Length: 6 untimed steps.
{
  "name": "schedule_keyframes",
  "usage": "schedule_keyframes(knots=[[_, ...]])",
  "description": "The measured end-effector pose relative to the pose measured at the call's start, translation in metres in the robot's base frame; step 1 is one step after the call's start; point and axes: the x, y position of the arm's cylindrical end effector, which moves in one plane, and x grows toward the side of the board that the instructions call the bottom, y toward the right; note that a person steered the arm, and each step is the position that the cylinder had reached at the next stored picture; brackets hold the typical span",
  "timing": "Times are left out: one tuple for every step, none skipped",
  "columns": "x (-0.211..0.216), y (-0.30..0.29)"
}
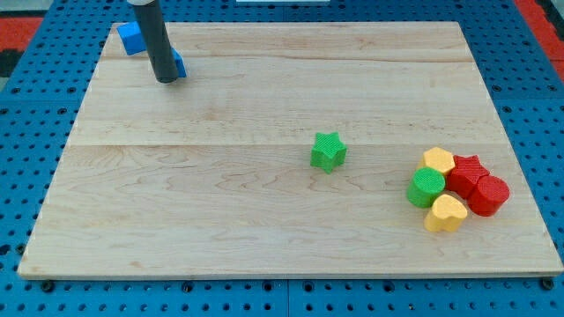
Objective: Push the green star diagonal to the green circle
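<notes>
Camera view: pale wooden desk [220,220] on blue pegboard. No pincer fitted, so no spread or pinch to report; only a dark rod, my tip [165,80] at the view's top left, touching or just beside two blue blocks [132,38]. Green star [328,151] alone near the middle, well apart from my tip. Green circle [426,187] at the view's right, packed among yellow blocks [445,213] and red blocks [480,187]. Judged stage: approach not begun. Next move: likely around behind the star, then a push right toward the circle's corner.
</notes>
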Motion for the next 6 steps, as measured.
schedule_keyframes(knots=[[0.020, 0.114], [0.058, 0.233], [0.120, 0.279], [0.167, 0.274], [0.112, 0.212], [0.075, 0.176]])
